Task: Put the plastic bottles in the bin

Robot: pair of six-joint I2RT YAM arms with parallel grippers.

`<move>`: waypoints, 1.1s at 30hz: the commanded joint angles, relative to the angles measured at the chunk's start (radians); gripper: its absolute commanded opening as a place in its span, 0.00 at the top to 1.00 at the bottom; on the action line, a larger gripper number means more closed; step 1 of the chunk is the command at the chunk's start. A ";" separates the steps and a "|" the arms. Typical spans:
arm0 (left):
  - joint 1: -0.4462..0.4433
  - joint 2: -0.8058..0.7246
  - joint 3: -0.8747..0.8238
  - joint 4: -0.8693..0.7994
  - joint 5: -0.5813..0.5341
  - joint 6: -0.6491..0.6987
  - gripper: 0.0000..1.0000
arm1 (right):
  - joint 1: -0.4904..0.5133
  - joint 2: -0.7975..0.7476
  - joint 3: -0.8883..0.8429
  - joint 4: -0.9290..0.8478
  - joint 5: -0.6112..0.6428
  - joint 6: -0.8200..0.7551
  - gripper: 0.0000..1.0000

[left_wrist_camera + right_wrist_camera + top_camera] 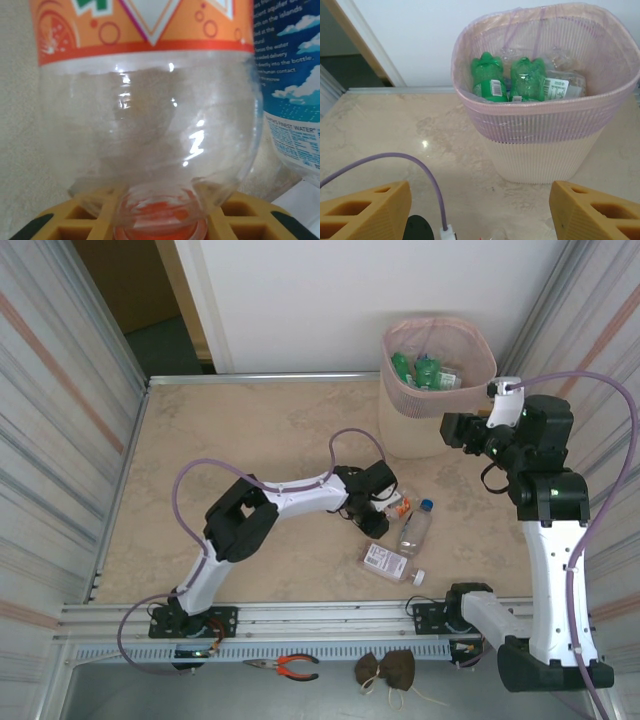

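The tall cream-beige ribbed plastic bin (420, 435), rounded-square with a translucent pink bag liner folded over its rim, stands at the far right of the marbled beige table (250, 430). Inside the bin lie two green plastic soda bottles (487, 80), side by side with their lobed bases toward the rim. A crumpled clear bottle with a white barcode label (559, 87) is pressed against them.

Three more bottles are on the table on the bin's near side, well apart from it. The one closest to the bin is a round clear plastic bottle with an orange label (150, 125), empty, with an orange cap. The left gripper (157, 226) is clenched on its neck, a yellow finger on either side of the cap. Just beside it, a little farther from the bin, lies a clear bottle with a blue cap and a blue cloud-printed label (415, 530). Farthest from the bin of the three is a flat clear bottle with a white label (387, 561), lying on its side.

The right gripper (480, 215) is released, its yellow fingers wide apart with nothing between them. It hangs above the table just beside the bin's near wall and faces the bin. A purple cable (420, 167) arcs over the table to the left gripper. Red-handled pliers (285, 667) lie on the ledge past the table's near edge, far from the bin.
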 commanded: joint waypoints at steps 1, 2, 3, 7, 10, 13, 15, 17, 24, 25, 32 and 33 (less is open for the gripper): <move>0.010 -0.072 -0.023 0.017 -0.030 -0.002 0.68 | -0.006 -0.025 -0.011 0.001 -0.031 0.040 0.28; 0.016 -0.106 -0.033 0.025 -0.030 -0.002 0.68 | -0.005 -0.028 -0.014 0.005 -0.036 0.046 0.28; 0.020 -0.123 -0.040 0.032 -0.029 -0.001 0.69 | -0.007 -0.030 -0.017 0.008 -0.043 0.053 0.28; 0.033 -0.189 -0.064 0.037 -0.060 0.009 0.71 | -0.005 -0.047 -0.042 0.043 -0.084 0.107 0.28; 0.046 -0.251 -0.087 0.052 -0.078 0.018 0.72 | -0.005 -0.064 -0.078 0.101 -0.145 0.175 0.28; 0.060 -0.327 -0.130 0.093 -0.070 0.029 0.73 | -0.006 -0.083 -0.133 0.196 -0.207 0.283 0.28; 0.072 -0.379 -0.158 0.132 -0.039 0.041 0.73 | -0.007 -0.099 -0.179 0.269 -0.240 0.364 0.28; 0.077 -0.438 -0.190 0.174 -0.023 0.056 0.73 | -0.003 -0.117 -0.229 0.356 -0.268 0.451 0.28; 0.093 -0.595 -0.265 0.324 0.102 0.074 0.71 | 0.005 -0.127 -0.284 0.458 -0.313 0.565 0.26; 0.094 -0.607 -0.267 0.337 0.133 0.075 0.70 | 0.006 -0.122 -0.284 0.465 -0.328 0.564 0.25; 0.094 -0.640 -0.214 0.329 0.213 0.053 0.70 | 0.007 -0.072 -0.268 0.488 -0.413 0.591 0.21; 0.094 -0.643 -0.212 0.330 0.210 0.050 0.70 | 0.011 -0.065 -0.266 0.489 -0.420 0.594 0.21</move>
